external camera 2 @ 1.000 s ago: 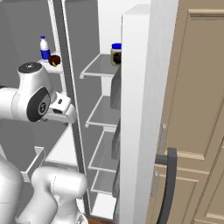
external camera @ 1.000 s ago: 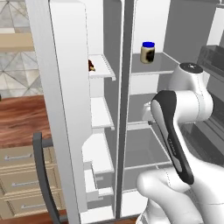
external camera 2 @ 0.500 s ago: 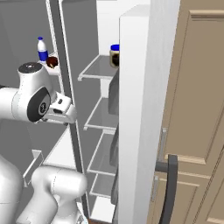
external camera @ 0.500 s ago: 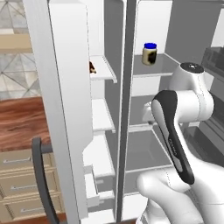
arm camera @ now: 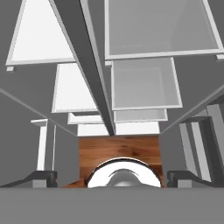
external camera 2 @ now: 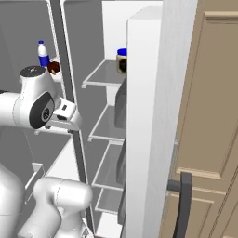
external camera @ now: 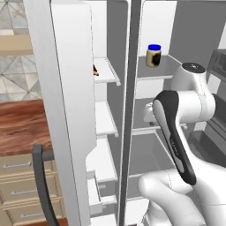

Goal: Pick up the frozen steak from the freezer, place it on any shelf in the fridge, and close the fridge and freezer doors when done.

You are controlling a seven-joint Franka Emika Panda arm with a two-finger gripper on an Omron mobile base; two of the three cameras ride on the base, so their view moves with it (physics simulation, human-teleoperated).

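Both tall white doors stand open. The freezer door (external camera: 66, 114) is swung out on the left, the fridge door (external camera 2: 148, 121) on the right. The dark brown frozen steak (external camera: 95, 69) lies at the outer edge of the upper white freezer shelf (external camera: 107, 73), mostly hidden by that door, so its long axis cannot be told. The two-finger gripper (arm camera: 112, 176) points down the divider toward the floor, its tips spread wide and empty. The steak lies above it and to the left, so I'd judge the hand must rise and swing left
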